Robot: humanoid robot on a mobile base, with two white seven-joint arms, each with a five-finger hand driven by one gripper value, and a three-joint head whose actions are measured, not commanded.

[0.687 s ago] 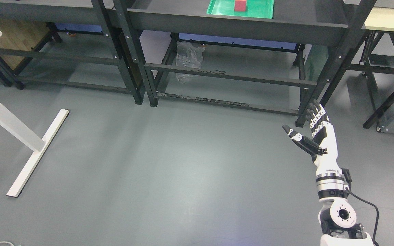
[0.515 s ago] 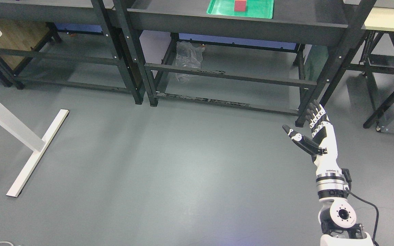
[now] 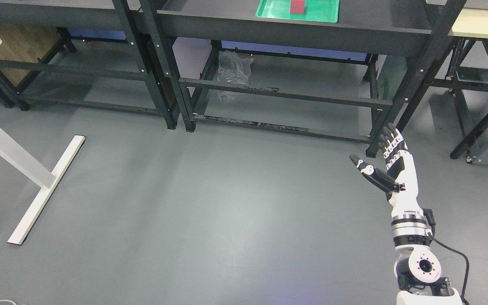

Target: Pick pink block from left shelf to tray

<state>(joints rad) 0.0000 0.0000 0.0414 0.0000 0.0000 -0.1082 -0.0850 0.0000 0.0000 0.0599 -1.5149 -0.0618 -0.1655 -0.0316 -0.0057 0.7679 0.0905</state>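
Note:
A reddish-pink block [image 3: 298,6] stands in a green tray [image 3: 316,14] on the dark shelf [image 3: 295,29] at the top middle, cut off by the picture's upper edge. My right hand [image 3: 373,154] is held up over the floor at the lower right, far below and to the right of the tray. Its fingers [image 3: 390,142] are straight, the thumb points left, and it holds nothing. The left arm does not show.
Dark metal shelf frames [image 3: 159,63] span the top, with cross bars and legs down to the grey floor [image 3: 210,203]. A clear plastic bag [image 3: 233,70] lies under the middle shelf. A white table leg and foot [image 3: 40,190] stand at the left. Another rack [image 3: 485,80] is at the right.
The picture has not shifted, so the camera has not moved. My right hand keeps its pose, and the block and tray keep their place.

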